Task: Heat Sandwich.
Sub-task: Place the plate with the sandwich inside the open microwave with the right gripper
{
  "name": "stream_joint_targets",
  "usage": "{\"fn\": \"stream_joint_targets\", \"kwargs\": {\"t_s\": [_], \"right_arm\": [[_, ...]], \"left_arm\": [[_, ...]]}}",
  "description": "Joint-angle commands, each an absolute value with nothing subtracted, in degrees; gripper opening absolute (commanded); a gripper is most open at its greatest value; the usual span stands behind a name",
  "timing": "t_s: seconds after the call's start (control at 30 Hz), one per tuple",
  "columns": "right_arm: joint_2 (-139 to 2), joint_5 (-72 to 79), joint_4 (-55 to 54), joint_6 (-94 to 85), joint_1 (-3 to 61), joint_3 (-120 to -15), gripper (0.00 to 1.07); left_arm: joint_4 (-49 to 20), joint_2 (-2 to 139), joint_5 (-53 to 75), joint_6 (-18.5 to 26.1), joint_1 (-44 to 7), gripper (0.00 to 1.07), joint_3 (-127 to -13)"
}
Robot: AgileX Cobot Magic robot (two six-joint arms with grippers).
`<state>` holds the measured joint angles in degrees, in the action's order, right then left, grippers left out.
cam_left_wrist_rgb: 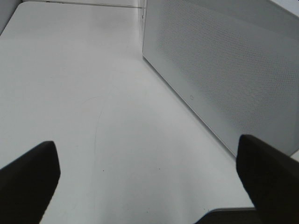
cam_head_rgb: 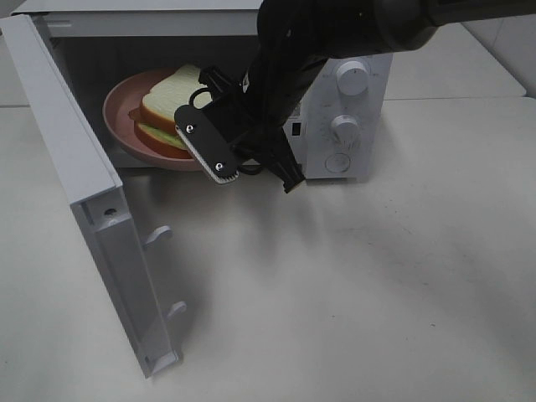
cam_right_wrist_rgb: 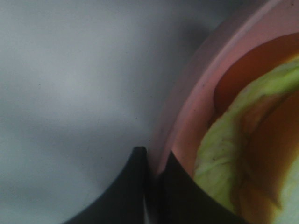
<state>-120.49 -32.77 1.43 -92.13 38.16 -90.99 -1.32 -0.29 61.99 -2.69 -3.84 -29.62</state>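
The sandwich [cam_head_rgb: 172, 105], white bread with green lettuce and red filling, lies on a round pink plate [cam_head_rgb: 121, 105] inside the open microwave [cam_head_rgb: 347, 100]. My right gripper [cam_head_rgb: 222, 172] reaches in at the plate's front edge. In the right wrist view the gripper [cam_right_wrist_rgb: 152, 161] is shut on the plate's rim [cam_right_wrist_rgb: 187, 107], with the lettuce [cam_right_wrist_rgb: 219, 158] just beyond. My left gripper [cam_left_wrist_rgb: 147, 149] is open and empty above the table, next to the microwave door [cam_left_wrist_rgb: 224, 70]. It is out of the exterior view.
The microwave door [cam_head_rgb: 84, 167] stands swung open to the left, with its latch hooks [cam_head_rgb: 157, 236] pointing to the right. The control panel with two knobs [cam_head_rgb: 345, 127] is right of the cavity. The white table [cam_head_rgb: 352, 285] spreads in front.
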Motion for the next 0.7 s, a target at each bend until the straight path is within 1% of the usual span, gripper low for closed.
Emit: {"fn": "stream_joint_targets", "kwargs": {"t_s": [0.03,0.1,0.33,0.7], "right_arm": [[-122.44,-33.17,3.38,-88.52,38.04,-95.05,0.0],[-124.1,-33.63,5.04,-87.09,38.04,-97.4,0.0],[-127.31,-34.32,5.33,-84.86,38.04,-102.9,0.0],[-135.62,-40.74,7.22,-80.27,38.04,-116.43,0.0]], "left_arm": [[-1.6,-1.26,61.25,-2.58,-3.55,0.97,-29.51],[-1.6,-1.26,61.25,-2.58,-3.55,0.97,-29.51],[-1.6,-1.26,61.25,-2.58,-3.55,0.97,-29.51],[-1.6,-1.26,61.25,-2.58,-3.55,0.97,-29.51]]}}
